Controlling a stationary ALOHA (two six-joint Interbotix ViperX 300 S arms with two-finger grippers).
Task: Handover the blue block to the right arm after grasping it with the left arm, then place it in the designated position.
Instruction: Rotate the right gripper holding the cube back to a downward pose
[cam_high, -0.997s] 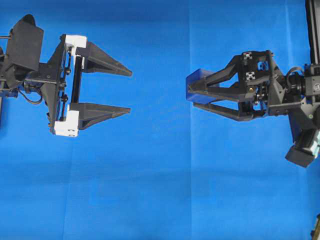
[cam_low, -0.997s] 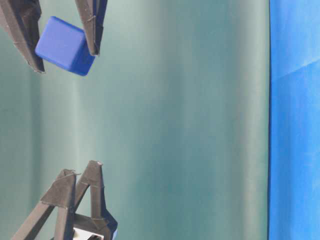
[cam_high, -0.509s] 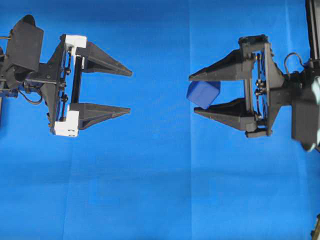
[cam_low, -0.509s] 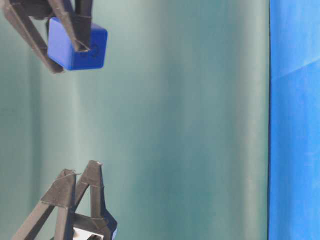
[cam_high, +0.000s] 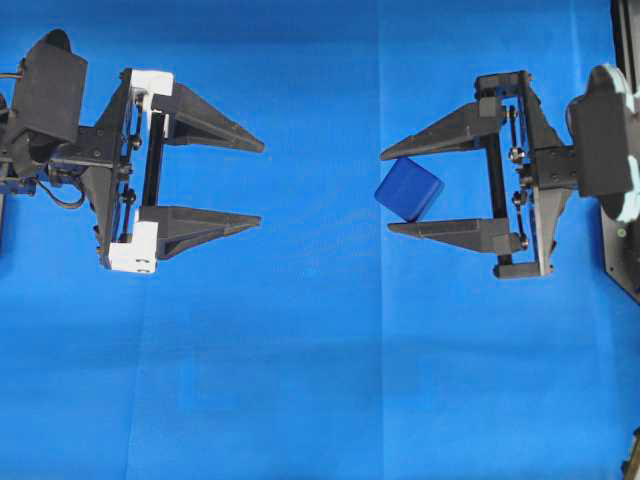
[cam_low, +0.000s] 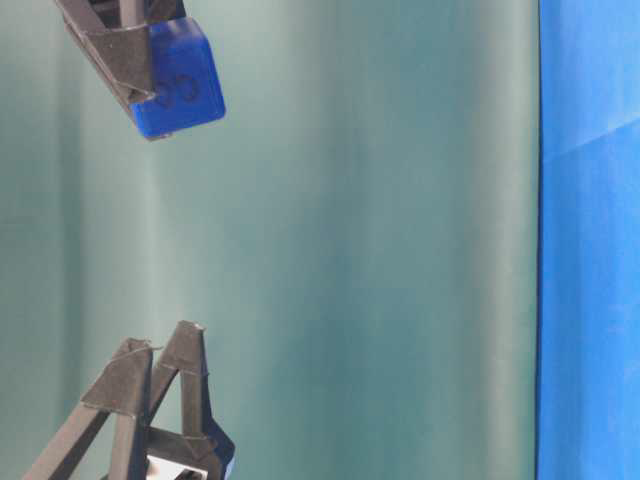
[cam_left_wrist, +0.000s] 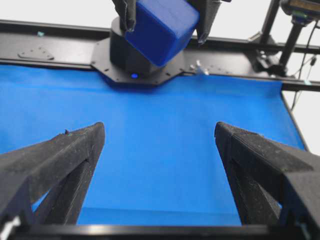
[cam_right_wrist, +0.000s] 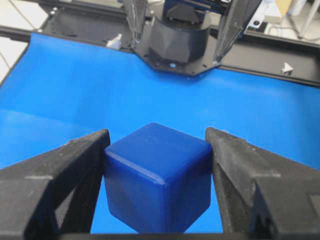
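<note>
The blue block (cam_high: 408, 190) is a small dark-blue cube held between the fingers of my all-black right gripper (cam_high: 387, 192), above the blue cloth. In the right wrist view both fingers press on the block (cam_right_wrist: 157, 175), which sits tilted with one corner down. In the table-level view the block (cam_low: 178, 78) is at the top left, well off the cloth. My left gripper (cam_high: 260, 183), with white brackets, is open wide and empty and faces the block across a gap. In the left wrist view its fingers (cam_left_wrist: 75, 150) are far apart, with the block (cam_left_wrist: 160, 27) ahead and above.
The bright blue cloth (cam_high: 320, 380) covers the whole table. Black frame rails (cam_left_wrist: 50, 50) and the arm bases (cam_right_wrist: 180, 40) line the table's ends. A green backdrop (cam_low: 350, 250) fills the table-level view.
My right wrist has rolled about its axis, turning the block with it. My left gripper has not moved.
</note>
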